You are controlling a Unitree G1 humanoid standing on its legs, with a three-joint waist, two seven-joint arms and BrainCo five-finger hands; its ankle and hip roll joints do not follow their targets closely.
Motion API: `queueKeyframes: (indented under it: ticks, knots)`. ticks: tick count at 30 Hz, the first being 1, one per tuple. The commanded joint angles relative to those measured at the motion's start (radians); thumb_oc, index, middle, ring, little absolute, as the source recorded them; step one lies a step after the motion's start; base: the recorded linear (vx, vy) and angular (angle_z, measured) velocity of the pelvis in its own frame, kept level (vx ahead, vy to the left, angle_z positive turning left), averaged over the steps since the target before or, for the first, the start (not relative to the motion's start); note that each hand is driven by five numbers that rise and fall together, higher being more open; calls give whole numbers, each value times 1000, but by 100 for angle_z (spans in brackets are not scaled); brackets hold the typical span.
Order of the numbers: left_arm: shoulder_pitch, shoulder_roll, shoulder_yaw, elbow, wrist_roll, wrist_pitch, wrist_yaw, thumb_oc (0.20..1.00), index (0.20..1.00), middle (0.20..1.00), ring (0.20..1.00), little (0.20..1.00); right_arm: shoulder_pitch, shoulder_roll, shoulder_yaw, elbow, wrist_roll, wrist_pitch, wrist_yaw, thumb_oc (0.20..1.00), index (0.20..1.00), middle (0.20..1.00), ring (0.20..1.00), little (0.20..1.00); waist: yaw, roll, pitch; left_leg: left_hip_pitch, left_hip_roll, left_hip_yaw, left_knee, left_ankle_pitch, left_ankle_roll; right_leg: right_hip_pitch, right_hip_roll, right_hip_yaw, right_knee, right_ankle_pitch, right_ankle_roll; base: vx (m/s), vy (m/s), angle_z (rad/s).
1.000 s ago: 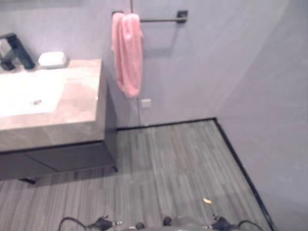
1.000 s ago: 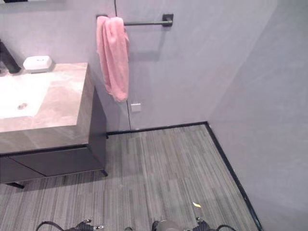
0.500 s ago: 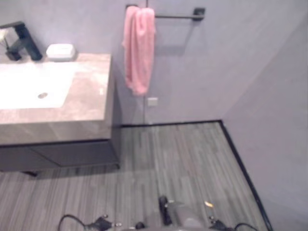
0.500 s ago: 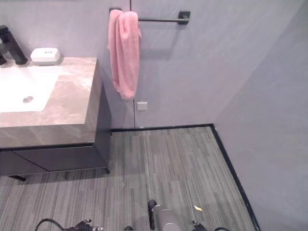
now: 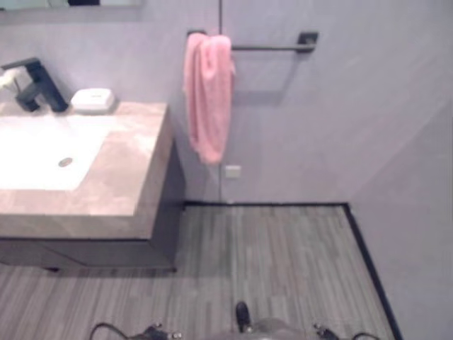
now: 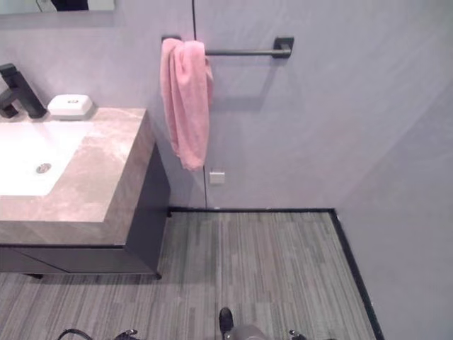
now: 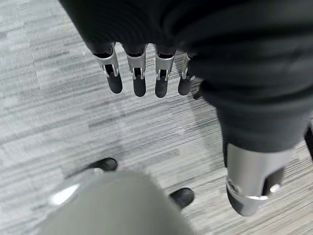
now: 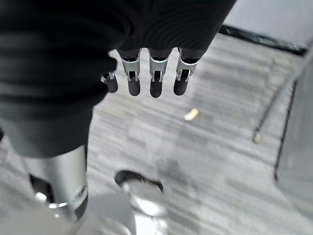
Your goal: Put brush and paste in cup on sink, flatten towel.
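Whole head view has shifted since a sec ago, so the camera moved, not the things — sink counter now sits further right and lower in the pic, towel too. Left hand (image 7: 142, 73): fingers straight, relaxed, hanging over the striped grey floor (image 7: 58, 98), holding nothing. Right hand (image 8: 146, 73): same, fingers straight and empty above the floor, a small yellowish scrap (image 8: 191, 114) lying on the floor past them. Outward: pink towel (image 6: 185, 99) hangs bunched at the left end of the dark wall rail (image 6: 244, 51), just beside the counter's right edge, not spread. Stone counter (image 6: 99, 177) carries the white basin (image 6: 28, 159); black tap (image 6: 18, 91) and white soap dish (image 6: 70, 106) stand along its back edge. Small white wall plate (image 6: 217, 177) below the towel. Brush, paste, cup — can't tell where.
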Motion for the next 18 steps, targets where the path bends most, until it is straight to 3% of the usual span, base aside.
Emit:
queueKeyframes:
  ticks: [1,3,6,8,9,11,14,18]
  knots:
    - [-24,58,-31,-47,-30,-6,17,1000,1000,1000,1000,1000,-12,-36,5,10,35,-15,-20,1000,1000,1000,1000,1000,-18,-16,32,-127,-25,115,262,249,69,6,4,50,56,-64,47,273,-399,15]
    - [-39,65,-36,-58,-26,-6,27,1000,1000,1000,1000,1000,-22,-58,9,21,29,-9,-32,1000,1000,1000,1000,1000,-5,-29,54,-199,-29,164,275,208,84,63,1,47,37,-86,37,263,-343,19]
    - [-33,64,-41,-65,-13,-8,34,1000,1000,1000,1000,1000,-29,-72,-2,27,27,-5,-41,1000,1000,1000,1000,1000,-14,-40,55,-277,-51,239,136,125,111,80,-19,10,28,-96,60,138,-138,23]
    - [-27,61,-39,-65,-12,-8,35,1000,1000,1000,1000,1000,-32,-74,-2,29,21,-5,-44,1000,1000,1000,1000,1000,-14,-44,58,-288,-72,245,64,110,123,84,-26,5,38,-104,69,130,-49,15]
    - [-14,60,-33,-62,-12,-9,35,1000,1000,1000,1000,1000,-34,-76,5,22,5,-6,-46,1000,1000,1000,1000,1000,-11,-46,63,-303,-104,214,-47,124,127,102,-21,13,48,-113,75,185,-42,10]
    - [0,55,-23,-50,-18,-15,34,1000,1000,1000,1000,1000,-37,-67,31,11,-15,-13,-42,1000,1000,1000,1000,1000,5,-42,69,-308,-131,120,-204,220,112,132,1,48,60,-123,69,262,-25,-9]
    - [21,50,-12,-36,-22,-15,30,1000,1000,1000,1000,1000,-22,-50,46,14,-29,-17,-37,1000,1000,1000,1000,1000,8,-35,53,-263,-118,94,-362,288,110,152,14,70,79,-151,64,299,36,-57]
    - [27,40,-11,-36,-17,-14,25,1000,1000,1000,1000,1000,-17,-36,60,20,-46,-15,-32,1000,1000,1000,1000,1000,7,-23,42,-254,-103,132,-457,325,107,174,17,73,94,-181,66,275,110,-25]
